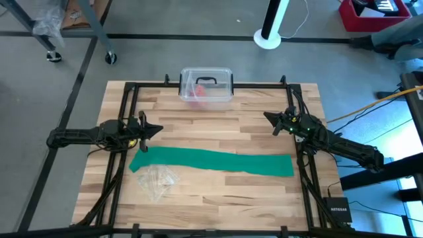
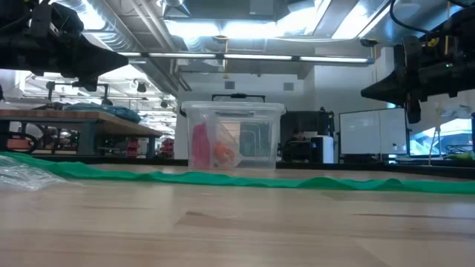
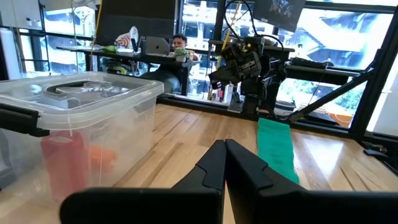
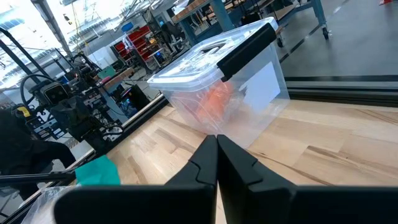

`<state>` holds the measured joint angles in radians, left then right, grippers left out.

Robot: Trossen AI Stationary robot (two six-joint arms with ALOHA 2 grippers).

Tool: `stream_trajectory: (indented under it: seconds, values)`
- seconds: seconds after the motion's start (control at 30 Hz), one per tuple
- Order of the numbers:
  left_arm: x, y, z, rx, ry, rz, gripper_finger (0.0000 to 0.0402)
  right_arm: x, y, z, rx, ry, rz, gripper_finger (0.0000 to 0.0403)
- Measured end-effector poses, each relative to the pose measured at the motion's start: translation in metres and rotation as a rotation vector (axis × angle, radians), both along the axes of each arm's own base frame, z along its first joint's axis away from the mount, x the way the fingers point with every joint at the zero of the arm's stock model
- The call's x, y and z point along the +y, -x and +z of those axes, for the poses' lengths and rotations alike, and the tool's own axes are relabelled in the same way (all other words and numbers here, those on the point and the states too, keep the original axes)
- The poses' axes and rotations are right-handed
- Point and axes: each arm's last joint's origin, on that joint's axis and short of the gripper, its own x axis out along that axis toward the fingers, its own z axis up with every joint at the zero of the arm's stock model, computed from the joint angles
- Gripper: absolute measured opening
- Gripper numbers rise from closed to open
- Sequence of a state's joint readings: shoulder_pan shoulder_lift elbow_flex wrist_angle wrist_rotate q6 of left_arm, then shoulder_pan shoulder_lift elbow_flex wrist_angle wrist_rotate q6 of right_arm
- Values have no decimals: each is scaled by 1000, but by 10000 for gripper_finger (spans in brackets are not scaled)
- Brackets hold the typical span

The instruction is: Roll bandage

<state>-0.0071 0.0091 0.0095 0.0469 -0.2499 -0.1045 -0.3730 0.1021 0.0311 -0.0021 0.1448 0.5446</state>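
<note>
The green bandage (image 1: 211,160) lies flat and unrolled on the table, running from left to right across its near middle; it also shows in the low view (image 2: 223,178), the left wrist view (image 3: 277,146) and the right wrist view (image 4: 98,171). My left gripper (image 1: 157,129) is shut and empty, above the table beyond the bandage's left end. My right gripper (image 1: 268,117) is shut and empty, above the table beyond the bandage's right end.
A clear plastic box (image 1: 206,86) with a black handle stands at the table's far middle, with red and orange things inside. A crumpled clear wrapper (image 1: 157,180) lies near the bandage's left end, toward the near edge. A person sits at a desk far behind.
</note>
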Motion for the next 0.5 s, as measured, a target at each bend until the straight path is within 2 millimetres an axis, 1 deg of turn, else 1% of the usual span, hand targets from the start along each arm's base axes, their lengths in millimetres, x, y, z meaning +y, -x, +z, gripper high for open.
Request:
stream_trajectory:
  seconds: [0.4,0.5]
  values:
    - [0,0,0,0,0,0,1,0,0,0,-3,1,-5,8]
    - [0,0,0,0,0,1,1,-2,1,1,-7,8,-60,8]
